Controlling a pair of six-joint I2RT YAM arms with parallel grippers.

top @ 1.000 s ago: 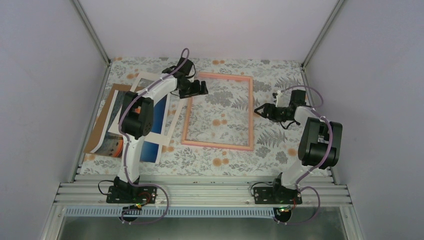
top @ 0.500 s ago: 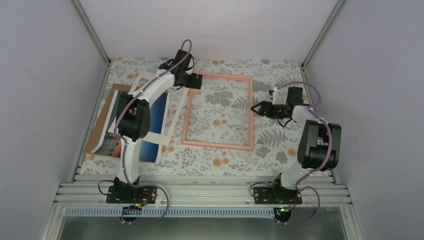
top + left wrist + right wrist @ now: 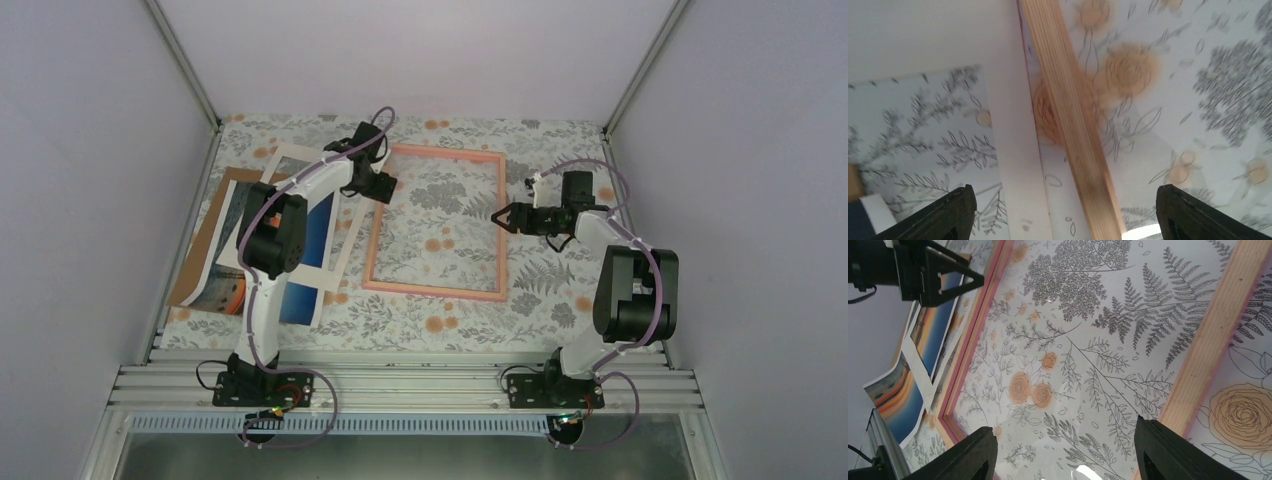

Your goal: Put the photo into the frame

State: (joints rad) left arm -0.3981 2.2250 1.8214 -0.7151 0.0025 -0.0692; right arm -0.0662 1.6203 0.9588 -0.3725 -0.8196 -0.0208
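Note:
The pink frame [image 3: 432,291] lies flat in the middle of the floral table. The photo [image 3: 222,285], orange sunset and blue sky, lies at the left, partly under a white mat [image 3: 345,250] and my left arm. My left gripper [image 3: 383,190] is open and empty over the frame's left bar, near its far corner. In the left wrist view its jaws [image 3: 1063,220] straddle the wooden bar [image 3: 1073,125] and a mat strip [image 3: 1008,150]. My right gripper [image 3: 498,220] is open and empty at the frame's right bar [image 3: 1218,330]. The right wrist view also shows the photo [image 3: 893,395].
A brown backing board [image 3: 195,250] lies under the photo at the far left. Grey walls close in the table on three sides. An aluminium rail [image 3: 400,385] runs along the near edge by the arm bases.
My left gripper has swung back from over the frame's top-left corner to its left bar. My right gripper has edged left at the frame's right bar.

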